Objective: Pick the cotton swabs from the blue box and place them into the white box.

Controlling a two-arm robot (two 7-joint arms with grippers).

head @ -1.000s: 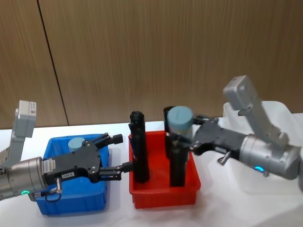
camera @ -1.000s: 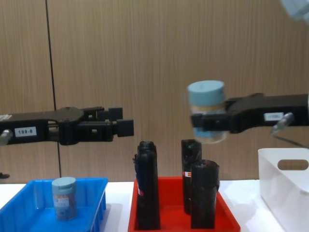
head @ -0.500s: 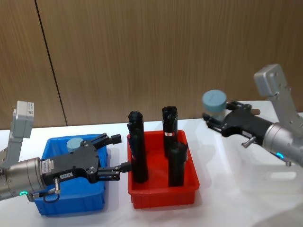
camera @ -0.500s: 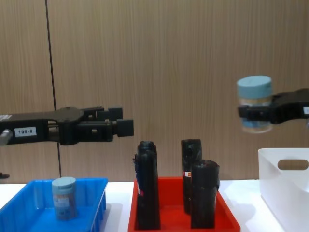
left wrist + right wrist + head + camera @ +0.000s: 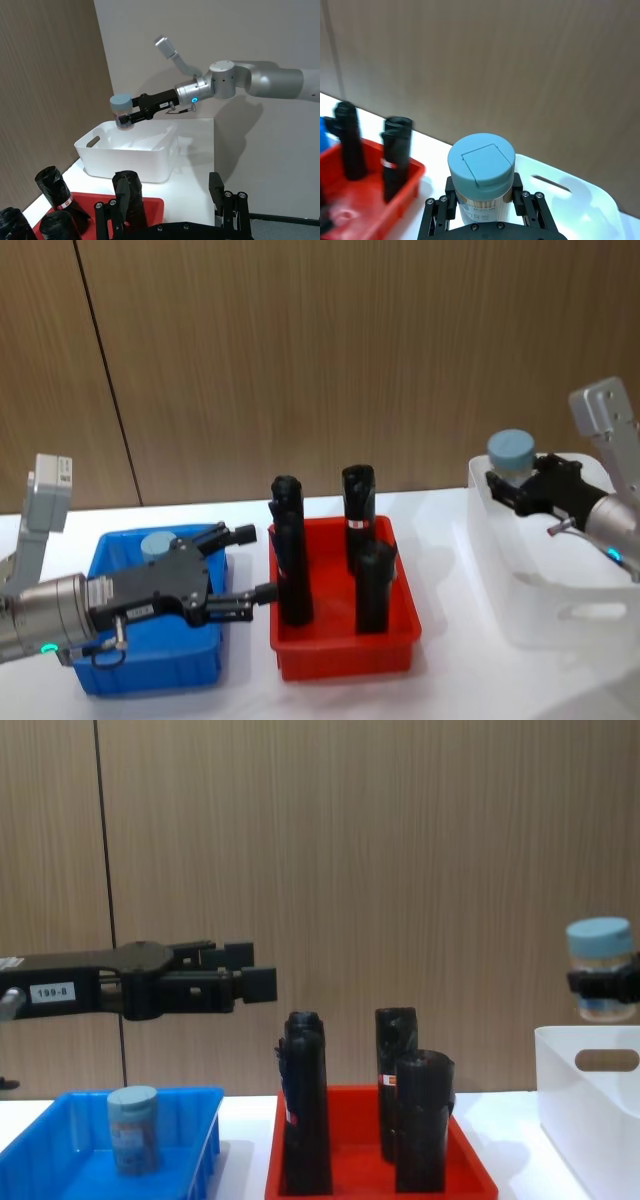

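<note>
Cotton swabs (image 5: pixel 480 167) clamped in jaws of right gripper (image 5: pixel 513 483) above white box (image 5: pixel 520 590), left gripper (image 5: pixel 255 562) jaws spread, empty

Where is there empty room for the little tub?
The white box looks bare inside, under the tub in the right claw. Bare table lies between the red tray and the white box. The red tray is crowded with black rolls; the left claw hangs over the blue box.

blue-lidded cotton swabs (image 5: pixel 511 453), white box (image 5: pixel 560 615)
</note>
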